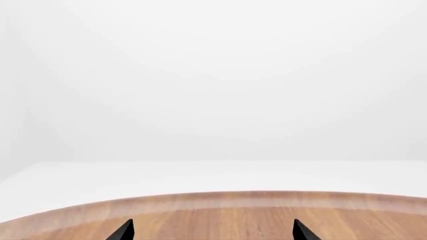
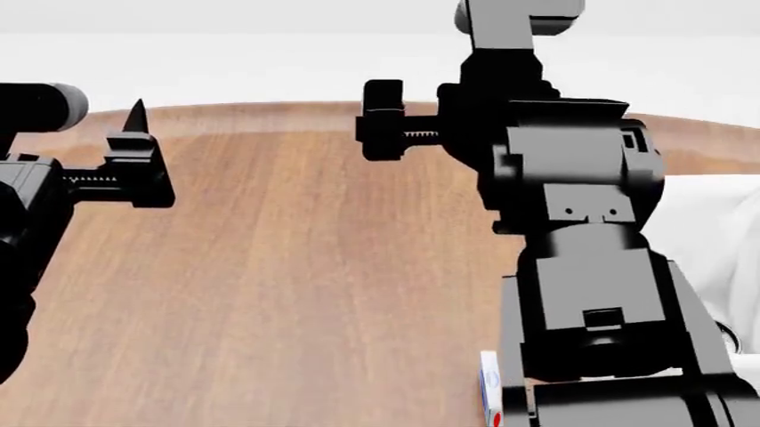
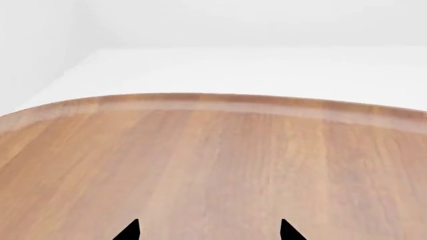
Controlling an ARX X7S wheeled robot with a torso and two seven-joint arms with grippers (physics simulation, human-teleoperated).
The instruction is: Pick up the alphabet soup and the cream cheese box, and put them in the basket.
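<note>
Wrist views, both fingers (image 1: 125,231) (image 3: 131,231) spread, empty

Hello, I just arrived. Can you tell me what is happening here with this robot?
The robot holds both arms raised over a wooden table; neither is holding anything. The left gripper and right gripper both have their jaws open, looking over bare wood. The cream cheese box lies on the table, mostly hidden behind the right arm. A white edge at the right of the head view may be the basket. The soup can is not in view.
</note>
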